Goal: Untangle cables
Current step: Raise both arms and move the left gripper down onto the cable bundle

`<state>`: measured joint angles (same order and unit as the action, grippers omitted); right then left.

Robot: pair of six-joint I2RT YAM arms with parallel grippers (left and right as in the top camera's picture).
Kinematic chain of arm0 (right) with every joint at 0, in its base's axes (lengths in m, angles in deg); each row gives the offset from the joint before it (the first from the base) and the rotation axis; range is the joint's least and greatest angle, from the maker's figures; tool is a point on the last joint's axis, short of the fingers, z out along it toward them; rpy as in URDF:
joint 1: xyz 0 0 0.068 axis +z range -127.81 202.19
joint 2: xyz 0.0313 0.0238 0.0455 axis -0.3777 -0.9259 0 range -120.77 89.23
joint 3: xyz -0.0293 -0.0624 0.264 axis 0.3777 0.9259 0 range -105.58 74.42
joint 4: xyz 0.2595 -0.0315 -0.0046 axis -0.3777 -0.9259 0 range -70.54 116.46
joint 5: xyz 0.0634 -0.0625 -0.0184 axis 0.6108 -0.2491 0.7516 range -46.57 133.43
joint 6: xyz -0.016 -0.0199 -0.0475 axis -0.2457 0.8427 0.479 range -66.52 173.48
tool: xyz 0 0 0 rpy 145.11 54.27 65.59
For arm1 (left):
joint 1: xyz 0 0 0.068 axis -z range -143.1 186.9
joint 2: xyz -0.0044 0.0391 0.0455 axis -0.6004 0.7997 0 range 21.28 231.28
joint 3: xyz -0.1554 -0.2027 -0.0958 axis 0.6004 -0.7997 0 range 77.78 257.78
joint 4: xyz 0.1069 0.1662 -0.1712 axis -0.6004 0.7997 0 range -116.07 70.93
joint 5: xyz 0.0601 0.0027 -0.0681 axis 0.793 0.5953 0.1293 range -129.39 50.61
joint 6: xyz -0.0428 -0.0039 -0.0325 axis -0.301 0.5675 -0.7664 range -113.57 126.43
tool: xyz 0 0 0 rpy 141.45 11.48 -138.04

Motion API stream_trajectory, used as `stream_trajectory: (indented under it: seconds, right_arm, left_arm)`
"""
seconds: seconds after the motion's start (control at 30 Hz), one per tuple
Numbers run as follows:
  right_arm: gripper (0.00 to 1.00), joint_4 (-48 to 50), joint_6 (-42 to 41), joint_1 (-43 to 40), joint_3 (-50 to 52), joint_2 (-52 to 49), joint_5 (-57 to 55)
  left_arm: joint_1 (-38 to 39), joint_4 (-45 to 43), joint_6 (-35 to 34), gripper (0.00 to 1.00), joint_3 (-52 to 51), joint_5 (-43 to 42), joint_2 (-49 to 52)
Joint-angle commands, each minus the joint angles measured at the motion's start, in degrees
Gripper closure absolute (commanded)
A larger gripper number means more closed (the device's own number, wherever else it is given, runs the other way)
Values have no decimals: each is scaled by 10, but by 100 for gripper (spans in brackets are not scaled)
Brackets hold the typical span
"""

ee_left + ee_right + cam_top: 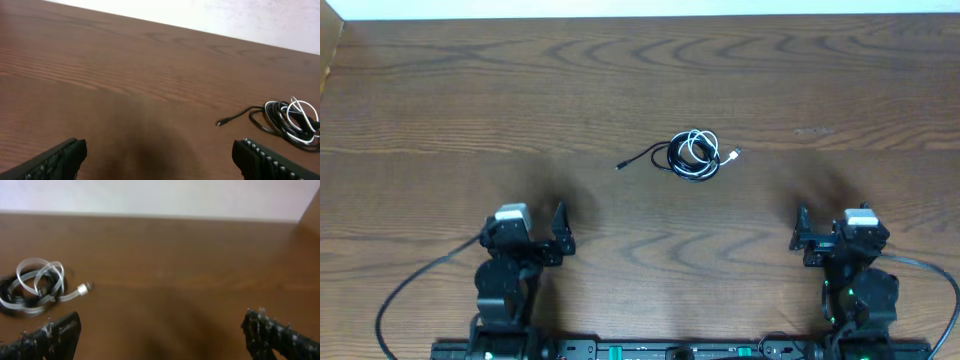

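Two grippers, the left gripper (563, 232) and the right gripper (805, 236), sit spread wide and empty, one to each side of the cables (692, 156) and well apart from them, ready I think to reach in. The black cable (648, 156) and white cable (700, 147) lie looped together. I cannot see which loop is on top; the white plug (84, 288) looks blurry

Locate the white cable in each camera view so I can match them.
Overhead: white cable just right of centre, coiled.
Left wrist: white cable at the right edge, below mid-height.
Right wrist: white cable at the left, around mid-height.
Shared landmark: the black cable coiled with it, in all three views.
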<state>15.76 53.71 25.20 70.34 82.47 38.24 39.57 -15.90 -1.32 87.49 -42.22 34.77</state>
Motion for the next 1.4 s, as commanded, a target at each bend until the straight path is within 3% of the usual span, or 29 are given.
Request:
stream_trajectory:
  seconds: [0.0, 0.27, 0.4, 0.6, 0.9, 1.1, 1.2, 1.37]
  right_arm:
    - [1, -8, -11, -1, -43, -53, -16]
    - [1, -16, -10, -1, -140, -252, 7]
    - [1, -73, -10, -1, -222, -367, 30]
    - [1, -191, -10, -1, -357, -518, 43]
    - [1, -277, -10, 0, -467, -624, 91]
    - [1, -273, -10, 0, -467, -622, 168]
    - [1, -273, -10, 0, -467, -621, 176]
    - [1, -273, -10, 0, -467, -621, 161]
  left_arm:
    - [-1, 0, -7, 2, 58, -5, 75]
    - [-1, 38, 4, 2, 192, -71, 296]
    - [-1, 125, 7, 2, 275, -71, 385]
    - [-1, 294, 115, 2, 394, -75, 487]
    - [-1, 385, 25, 2, 440, -118, 504]
    - [-1, 365, 25, 2, 440, -181, 500]
    - [-1, 290, 18, 2, 440, -238, 499]
    - [-1, 154, -72, 2, 445, -241, 509]
